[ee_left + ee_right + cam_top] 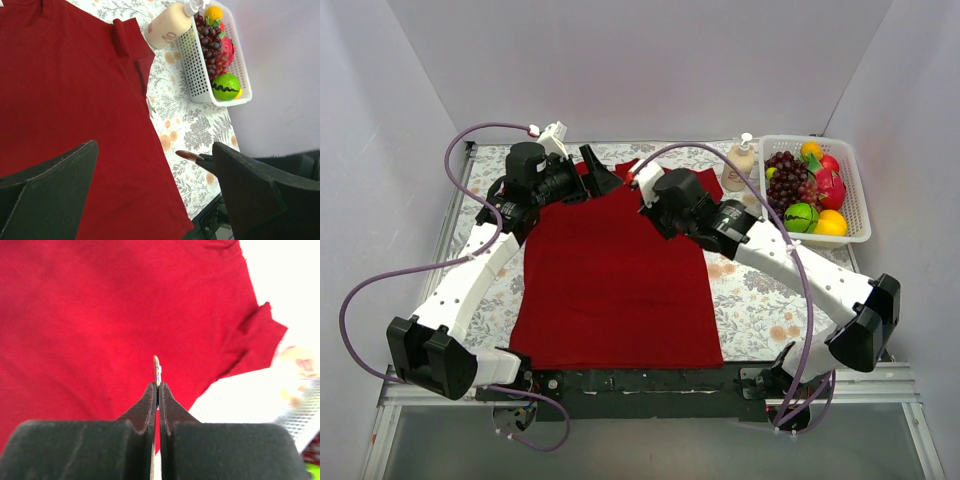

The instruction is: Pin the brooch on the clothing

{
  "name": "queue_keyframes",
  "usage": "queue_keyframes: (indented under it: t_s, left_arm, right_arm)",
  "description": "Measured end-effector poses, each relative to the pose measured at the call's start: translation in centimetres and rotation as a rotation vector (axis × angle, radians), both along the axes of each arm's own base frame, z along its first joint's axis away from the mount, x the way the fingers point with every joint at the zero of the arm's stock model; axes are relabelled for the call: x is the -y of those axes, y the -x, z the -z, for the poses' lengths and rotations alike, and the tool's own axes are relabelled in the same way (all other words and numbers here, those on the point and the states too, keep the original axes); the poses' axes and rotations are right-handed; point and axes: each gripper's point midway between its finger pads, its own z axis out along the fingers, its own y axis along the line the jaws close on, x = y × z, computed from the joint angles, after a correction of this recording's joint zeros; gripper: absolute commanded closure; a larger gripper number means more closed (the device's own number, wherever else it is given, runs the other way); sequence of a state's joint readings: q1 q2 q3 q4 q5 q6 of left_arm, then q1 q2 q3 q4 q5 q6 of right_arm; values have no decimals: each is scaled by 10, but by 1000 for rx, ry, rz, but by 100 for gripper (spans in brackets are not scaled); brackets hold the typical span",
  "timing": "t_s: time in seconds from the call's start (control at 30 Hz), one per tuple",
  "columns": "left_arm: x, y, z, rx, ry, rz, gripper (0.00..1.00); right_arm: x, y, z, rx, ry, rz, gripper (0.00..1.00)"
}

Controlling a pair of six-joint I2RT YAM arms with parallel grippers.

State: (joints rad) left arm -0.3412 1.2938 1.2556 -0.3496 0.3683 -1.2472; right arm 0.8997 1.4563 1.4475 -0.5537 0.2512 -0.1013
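My right fingers are clenched together with only a hairline gap between them, and they pinch the brooch at their very tips. It shows edge-on as a thin pale sliver standing up out of the grip. Behind it, the right wrist view is filled with the dark red T-shirt, though I cannot tell from here whether the brooch touches the fabric. My left fingers are spread wide apart and hold nothing, and through the gap between them I see the shirt's right side and one short sleeve creased over on itself. From the top view, both sets of fingers sit close together over the far part of the shirt near the neck, the left arm reaching in from its side and the right arm from the other. The shirt lies spread flat on the flower-patterned tabletop, its hem towards the arm bases. Off to the right, well apart from the shirt, a white mesh basket holds dark grapes, a green fruit and some orange and red ones. A pale pump bottle stands just beside the basket's left end.
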Motion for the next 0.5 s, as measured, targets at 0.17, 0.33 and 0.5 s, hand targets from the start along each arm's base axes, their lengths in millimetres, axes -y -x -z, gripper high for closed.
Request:
queue_keyframes:
  t_s: [0.17,0.33,0.5]
  left_arm:
    - [-5,-1,2,0,-20,-16,2]
    - [-10,0,1,9,-37,-31,2]
    - [-14,0,2,12,-50,-43,2]
  right_arm:
    - [-15,9,10,130,183,-14,99]
    - [-24,18,14,244,330,-36,99]
    - [-32,20,-5,376,376,-31,99]
